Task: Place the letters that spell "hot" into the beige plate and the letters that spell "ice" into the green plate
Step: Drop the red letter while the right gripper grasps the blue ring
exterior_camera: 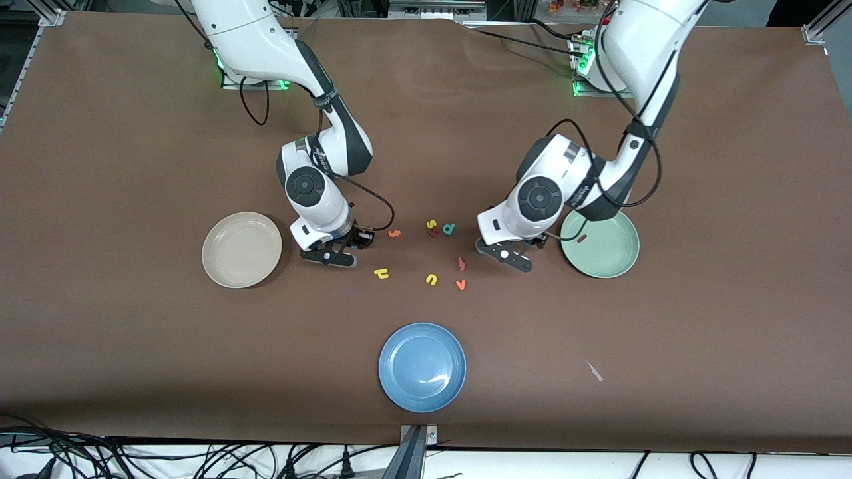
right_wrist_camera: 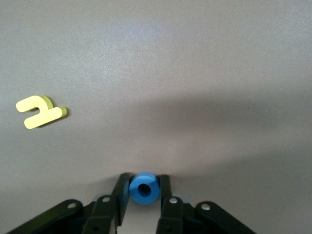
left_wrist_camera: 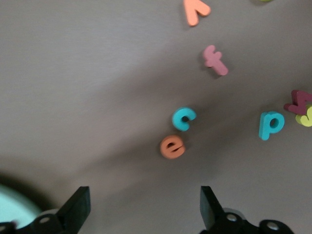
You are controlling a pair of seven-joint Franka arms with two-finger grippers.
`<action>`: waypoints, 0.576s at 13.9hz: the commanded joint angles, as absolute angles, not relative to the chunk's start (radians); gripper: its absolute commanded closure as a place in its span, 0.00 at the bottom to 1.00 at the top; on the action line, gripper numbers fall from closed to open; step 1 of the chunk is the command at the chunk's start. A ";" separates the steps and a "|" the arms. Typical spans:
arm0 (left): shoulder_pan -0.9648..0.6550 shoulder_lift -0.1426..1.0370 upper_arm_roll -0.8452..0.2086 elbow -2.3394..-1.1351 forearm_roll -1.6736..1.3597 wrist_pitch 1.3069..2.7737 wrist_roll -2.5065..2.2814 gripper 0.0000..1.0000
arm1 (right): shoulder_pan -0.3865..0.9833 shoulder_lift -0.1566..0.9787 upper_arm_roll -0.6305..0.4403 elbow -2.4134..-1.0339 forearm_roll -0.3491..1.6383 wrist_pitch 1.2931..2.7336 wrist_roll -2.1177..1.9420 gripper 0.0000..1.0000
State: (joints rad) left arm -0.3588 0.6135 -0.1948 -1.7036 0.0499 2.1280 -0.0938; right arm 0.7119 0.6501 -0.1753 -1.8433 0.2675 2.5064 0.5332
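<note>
My right gripper [right_wrist_camera: 144, 179] is down at the table beside the beige plate [exterior_camera: 241, 249], shut on the blue "o" [right_wrist_camera: 144, 188]. The yellow "h" [right_wrist_camera: 40, 111] lies close by on the table [exterior_camera: 381, 273], and the orange "t" [exterior_camera: 394, 233] lies beside this gripper. My left gripper [left_wrist_camera: 144, 208] is open and holds nothing, low over the table next to the green plate [exterior_camera: 599, 244]. The dark red "i" [exterior_camera: 581, 237] lies in that plate. The teal "c" [left_wrist_camera: 184, 118] and orange "e" [left_wrist_camera: 172, 146] lie side by side just ahead of the open fingers; the left arm hides both in the front view.
A blue plate [exterior_camera: 422, 366] sits near the front edge. Loose letters lie between the arms: a yellow "u" [exterior_camera: 432, 279], an orange "v" [exterior_camera: 460, 285], a red-orange "f" [exterior_camera: 460, 264], a teal "d" [exterior_camera: 448, 229] and a yellow "s" [exterior_camera: 431, 224] on a dark red letter.
</note>
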 commanded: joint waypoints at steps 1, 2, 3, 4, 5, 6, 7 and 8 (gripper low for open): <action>-0.368 0.667 -0.192 -1.683 0.066 2.183 -0.112 0.13 | 0.712 0.681 -0.170 -1.819 0.295 2.514 0.506 0.72; -0.380 0.679 -0.190 -1.686 0.067 2.209 -0.147 0.15 | 0.712 0.683 -0.170 -1.819 0.295 2.514 0.506 0.72; -0.391 0.686 -0.190 -1.690 0.067 2.217 -0.187 0.19 | 0.712 0.681 -0.170 -1.819 0.295 2.514 0.506 0.72; -0.403 0.693 -0.190 -1.690 0.071 2.220 -0.204 0.25 | 0.712 0.681 -0.170 -1.819 0.295 2.514 0.506 0.72; -0.405 0.693 -0.190 -1.689 0.071 2.226 -0.207 0.29 | 0.712 0.681 -0.170 -1.818 0.295 2.514 0.506 0.73; -0.402 0.695 -0.190 -1.687 0.074 2.238 -0.209 0.29 | 0.712 0.681 -0.170 -1.818 0.295 2.514 0.505 0.74; -0.402 0.701 -0.190 -1.690 0.080 2.259 -0.209 0.29 | 0.710 0.678 -0.172 -1.810 0.295 2.505 0.500 0.75; -0.399 0.703 -0.190 -1.698 0.080 2.266 -0.209 0.29 | 0.712 0.675 -0.172 -1.793 0.296 2.487 0.500 0.75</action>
